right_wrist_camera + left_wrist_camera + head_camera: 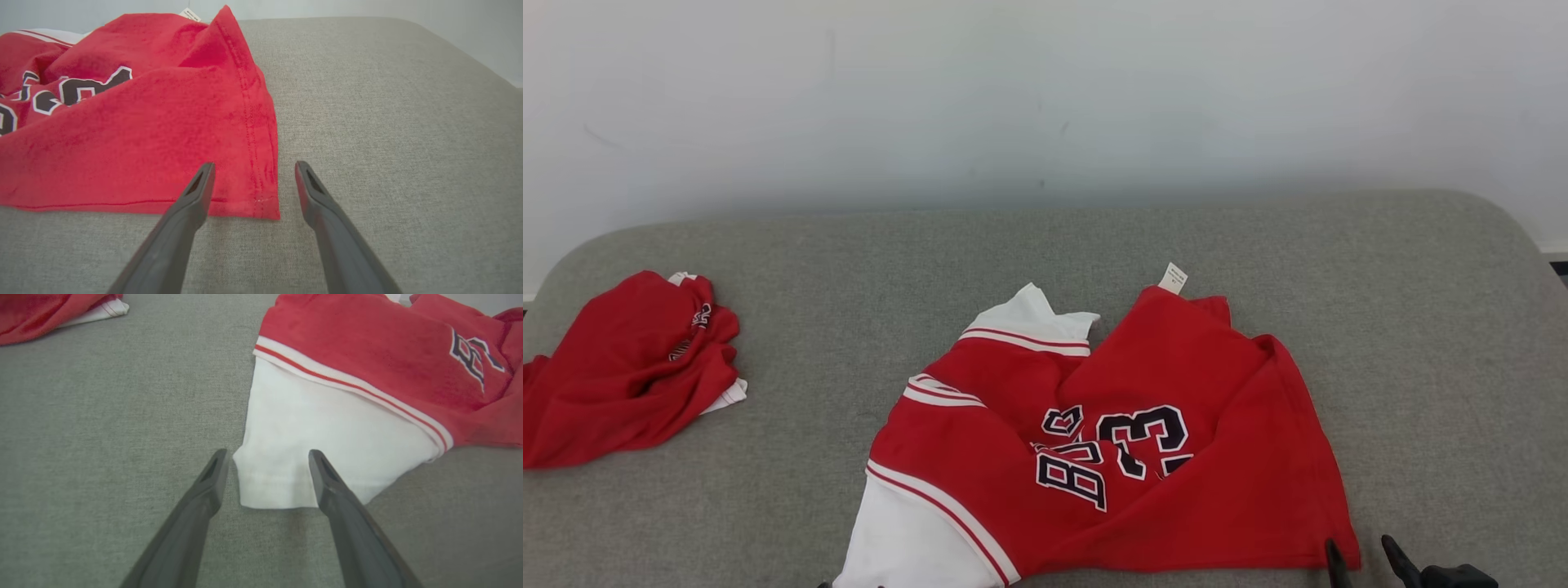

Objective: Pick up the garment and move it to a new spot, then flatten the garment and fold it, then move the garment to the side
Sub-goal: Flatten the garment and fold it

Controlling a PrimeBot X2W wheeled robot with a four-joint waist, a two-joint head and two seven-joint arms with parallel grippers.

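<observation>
Finds the crumpled red-and-white lettered jersey (pixel 1111 433) at the grey cloth-covered worktop (pixel 1045 245)'s front edge, likely soft, light and limp, best pinched at white sleeve hem (pixel 278 490) by the spread left hand (pixel 267 452), red hem corner (pixel 265 204) by the spread right hand (pixel 253 164).

Soft matt knit cloth in the jersey (pixel 1225 457), lettering (pixel 1143 441) stitched on, slightly raised. Coarse grey woven fabric over the table (pixel 1094 245), matt. Smooth dark plastic-looking fingers (pixel 192 204), dull sheen. Matt painted wall (pixel 1013 98).
</observation>
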